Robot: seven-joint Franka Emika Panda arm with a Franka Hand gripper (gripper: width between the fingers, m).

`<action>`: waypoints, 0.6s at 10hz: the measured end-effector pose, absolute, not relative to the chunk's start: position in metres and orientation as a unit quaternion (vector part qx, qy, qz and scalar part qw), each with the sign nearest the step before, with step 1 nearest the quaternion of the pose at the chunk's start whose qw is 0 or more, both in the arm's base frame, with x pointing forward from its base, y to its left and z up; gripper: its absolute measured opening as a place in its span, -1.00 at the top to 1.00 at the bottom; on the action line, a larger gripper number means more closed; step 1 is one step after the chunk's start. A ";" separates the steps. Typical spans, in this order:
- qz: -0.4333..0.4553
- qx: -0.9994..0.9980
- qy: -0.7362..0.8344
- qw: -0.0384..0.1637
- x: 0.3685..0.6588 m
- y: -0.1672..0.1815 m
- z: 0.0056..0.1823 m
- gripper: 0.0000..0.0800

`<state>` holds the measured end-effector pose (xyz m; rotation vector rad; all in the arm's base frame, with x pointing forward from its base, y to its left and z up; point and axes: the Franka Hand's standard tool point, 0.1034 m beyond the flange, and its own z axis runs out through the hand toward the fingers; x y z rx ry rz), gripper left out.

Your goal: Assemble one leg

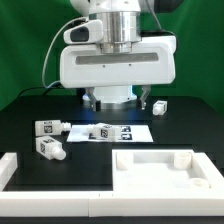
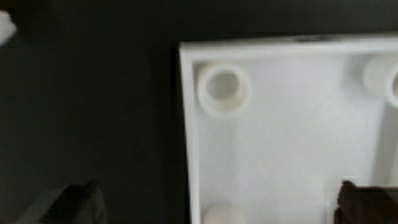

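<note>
The pincer (image 2: 222, 207) is wide and holds nothing. A white panel (image 1: 150, 172) lies on the black surface (image 1: 185, 125). Two legs (image 1: 47, 128) lie loose at the exterior view's left.

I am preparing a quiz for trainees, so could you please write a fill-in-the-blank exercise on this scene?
1. At the exterior view's left lie ___ legs.
2. The gripper is ___ and holds nothing.
3. The panel has sockets of ___ shape.
4. The table is ___ in colour.

Missing words: two; open; round; black.
</note>
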<state>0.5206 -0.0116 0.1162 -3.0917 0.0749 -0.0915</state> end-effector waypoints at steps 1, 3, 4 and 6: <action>-0.029 -0.999 0.024 0.024 0.521 -0.011 0.116 -0.62; -0.029 -0.999 0.017 0.023 0.521 -0.011 0.115 -0.62; -0.030 -0.999 0.012 0.022 0.519 -0.010 0.111 -0.62; -0.023 -1.000 -0.002 0.018 0.494 -0.004 0.096 -0.62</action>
